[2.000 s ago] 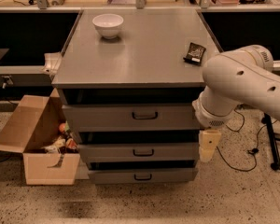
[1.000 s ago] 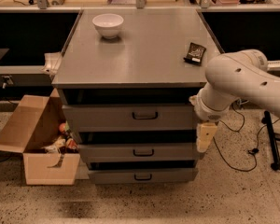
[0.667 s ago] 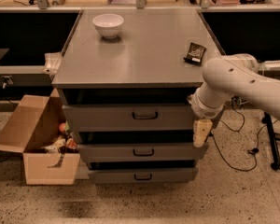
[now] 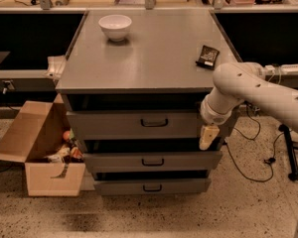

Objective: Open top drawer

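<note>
The grey cabinet has three drawers. The top drawer (image 4: 134, 124) is the widest front, grey metal with a small dark bar handle (image 4: 154, 122) at its centre, and its front stands a little proud under the cabinet top. My gripper (image 4: 208, 137) hangs from the white arm (image 4: 258, 95) at the right end of the top drawer front, its cream fingertips pointing down, about a hand's width right of the handle. It holds nothing that I can see.
Two smaller drawers (image 4: 151, 161) sit below. On the cabinet top (image 4: 154, 53) stand a white bowl (image 4: 115, 27) at the back left and a dark packet (image 4: 208, 56) at the right edge. An open cardboard box (image 4: 39, 152) with items stands on the floor to the left. Cables lie on the right.
My arm and gripper have moved left and down, from beside the cabinet's right side to the right end of the top drawer front.
</note>
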### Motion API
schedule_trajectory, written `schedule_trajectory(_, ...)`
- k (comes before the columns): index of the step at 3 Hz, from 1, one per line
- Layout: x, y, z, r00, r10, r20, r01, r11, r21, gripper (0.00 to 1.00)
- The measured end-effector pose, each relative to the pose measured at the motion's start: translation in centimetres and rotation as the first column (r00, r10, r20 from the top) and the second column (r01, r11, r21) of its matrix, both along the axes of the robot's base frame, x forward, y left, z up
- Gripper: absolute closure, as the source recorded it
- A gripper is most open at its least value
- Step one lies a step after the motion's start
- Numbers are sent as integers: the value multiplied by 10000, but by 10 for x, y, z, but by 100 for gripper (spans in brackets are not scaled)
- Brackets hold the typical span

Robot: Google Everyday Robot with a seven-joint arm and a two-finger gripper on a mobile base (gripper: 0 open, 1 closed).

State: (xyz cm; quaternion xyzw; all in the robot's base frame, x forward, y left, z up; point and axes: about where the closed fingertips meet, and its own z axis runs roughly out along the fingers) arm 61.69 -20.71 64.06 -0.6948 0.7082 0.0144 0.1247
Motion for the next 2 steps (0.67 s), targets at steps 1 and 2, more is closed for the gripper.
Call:
schedule_trajectory(1,-1,0,9,10000,13,20,-13,10000,18,48)
schedule_trajectory(2,-1,0,15,10000,14,20,-14,10000,18,71)
